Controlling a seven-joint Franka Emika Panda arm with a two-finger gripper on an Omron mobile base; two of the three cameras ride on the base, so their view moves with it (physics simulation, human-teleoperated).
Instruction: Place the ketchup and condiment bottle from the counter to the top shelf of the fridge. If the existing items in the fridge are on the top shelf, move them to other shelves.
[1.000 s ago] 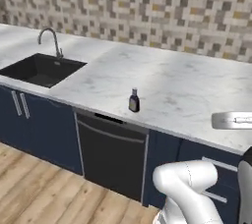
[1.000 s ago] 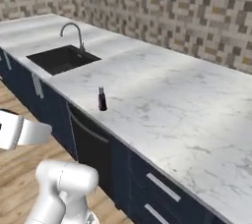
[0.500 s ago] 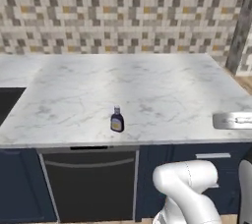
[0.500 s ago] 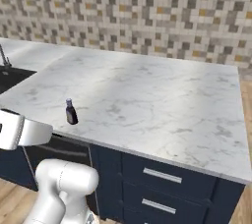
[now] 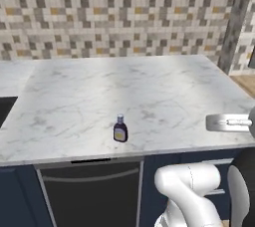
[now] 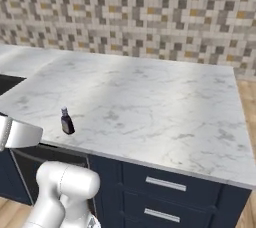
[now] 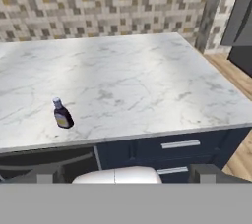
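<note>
- A small dark condiment bottle (image 5: 120, 130) stands upright on the white marble surface (image 5: 149, 91), close to its front edge and well apart from the back wall.
- The bottle has a pale cap and a yellowish label low on its body; in the right base view it (image 6: 66, 121) sits toward the left end of the surface (image 6: 150, 102).
- From the hand view the same bottle (image 7: 62, 114) stands left of centre, alone on the marble (image 7: 128, 75), with nothing touching it.
- The fingers (image 7: 49, 173) rise at the bottom of the hand view as two grey tips set far apart, spread wide with nothing between them.
- They hang low, in front of the cabinet fronts, well short of the bottle.
- A mosaic tile backsplash (image 5: 114, 17) in beige, grey and brown runs behind the surface.
- Below the front edge, a black dishwasher panel (image 5: 89, 191) sits directly under the bottle.
- To the right of it, navy drawers (image 6: 165, 192) with silver bar handles show beneath the marble.
- At the far left, a dark corner of a sink basin (image 5: 6, 109) cuts into the surface.
- Wooden floor (image 7: 236, 159) shows past the right end of the cabinets.
- I cannot make out any ketchup among the things in sight.
</note>
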